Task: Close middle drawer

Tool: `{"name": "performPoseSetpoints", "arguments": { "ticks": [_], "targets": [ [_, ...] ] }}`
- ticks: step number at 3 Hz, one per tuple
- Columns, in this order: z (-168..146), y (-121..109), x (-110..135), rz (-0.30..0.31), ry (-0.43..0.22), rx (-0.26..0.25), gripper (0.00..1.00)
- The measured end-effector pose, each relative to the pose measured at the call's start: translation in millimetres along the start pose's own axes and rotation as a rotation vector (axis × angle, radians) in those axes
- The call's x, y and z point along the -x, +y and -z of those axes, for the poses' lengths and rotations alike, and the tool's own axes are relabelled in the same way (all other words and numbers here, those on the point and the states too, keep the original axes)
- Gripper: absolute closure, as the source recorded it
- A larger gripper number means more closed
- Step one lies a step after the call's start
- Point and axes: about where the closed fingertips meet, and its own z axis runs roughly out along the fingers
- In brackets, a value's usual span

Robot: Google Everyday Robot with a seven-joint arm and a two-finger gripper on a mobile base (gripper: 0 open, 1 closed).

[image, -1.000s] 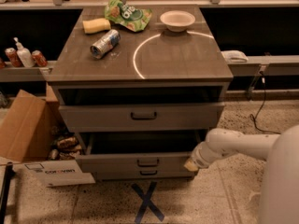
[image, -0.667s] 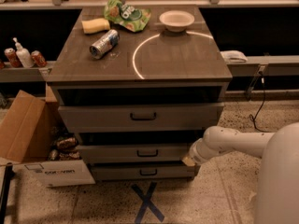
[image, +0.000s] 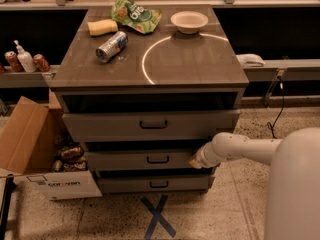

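Observation:
The middle drawer (image: 145,160) of the grey-brown cabinet (image: 150,64) has a low flat front with a small dark bar handle (image: 158,159). Its front stands slightly behind the top drawer's front (image: 150,125) and about level with the lowest drawer (image: 150,184). My white arm reaches in from the right. My gripper (image: 194,161) is at the right end of the middle drawer's front, against it; the fingertips are in view.
On the cabinet top lie a yellow sponge (image: 102,27), a can on its side (image: 111,46), a green chip bag (image: 136,15) and a white bowl (image: 189,21). An open cardboard box (image: 35,154) stands left of the cabinet. A blue X of tape (image: 157,216) marks the floor.
The middle drawer has slid back into the cabinet; it stuck out well past the others a second ago. My arm has followed it in toward the cabinet.

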Motion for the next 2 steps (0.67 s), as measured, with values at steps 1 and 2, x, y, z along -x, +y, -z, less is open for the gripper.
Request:
{"name": "performPoseSetpoints", "arguments": {
  "ticks": [1, 2],
  "targets": [
    [16, 16, -6, 0.043, -0.054, -0.026, 1.00],
    [41, 38, -12, 0.110, -0.101, -0.002, 1.00]
  ]
}}
